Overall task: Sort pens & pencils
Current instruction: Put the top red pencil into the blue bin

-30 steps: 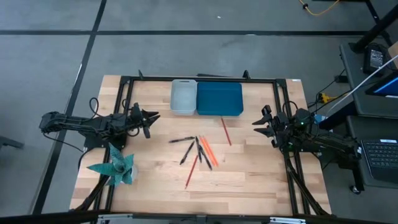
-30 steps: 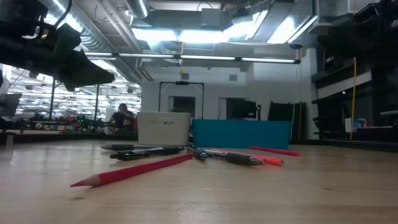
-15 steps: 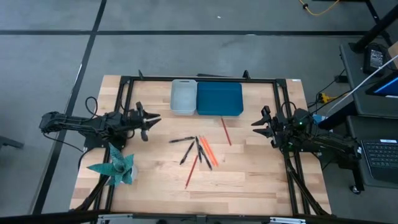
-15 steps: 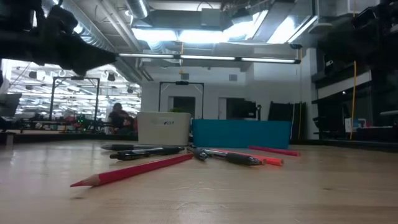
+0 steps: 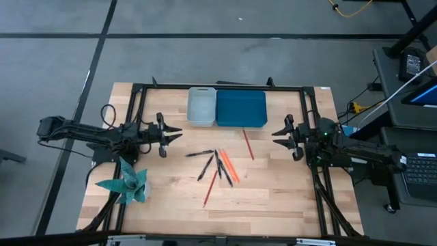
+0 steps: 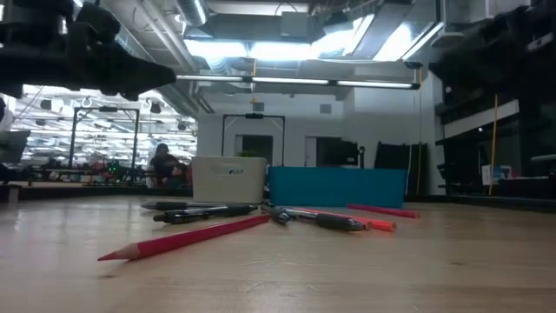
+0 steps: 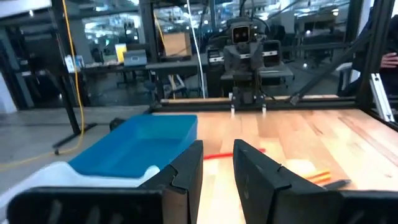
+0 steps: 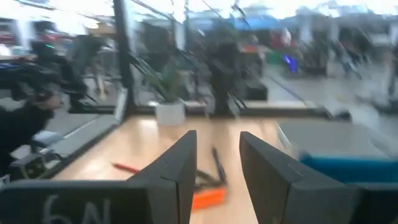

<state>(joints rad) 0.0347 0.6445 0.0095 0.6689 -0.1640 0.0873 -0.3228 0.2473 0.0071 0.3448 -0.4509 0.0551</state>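
Observation:
Several black pens (image 5: 208, 162) and orange-red pencils (image 5: 229, 166) lie flat in a loose crossed heap at the table's middle. One red pencil (image 5: 248, 145) lies alone nearer the blue tray. In the low view a red pencil (image 6: 187, 239) is nearest, with pens (image 6: 204, 211) behind it. My left gripper (image 5: 171, 135) hangs level above the table to the left of the heap, open and holding nothing (image 7: 217, 158). My right gripper (image 5: 278, 137) hangs level to the right of the heap, open and holding nothing (image 8: 217, 152).
A grey tray (image 5: 201, 106) and a blue tray (image 5: 241, 108) stand side by side at the table's far edge. A teal-green plant in a white pot sits at the near left. A black frame (image 5: 140, 96) borders the table. A person (image 6: 163, 163) is in the room behind.
My left gripper has moved toward the table's right edge, closer to the heap. It has tipped up from a downward slant to level and rolled about its own axis. The pens and pencils lie as before.

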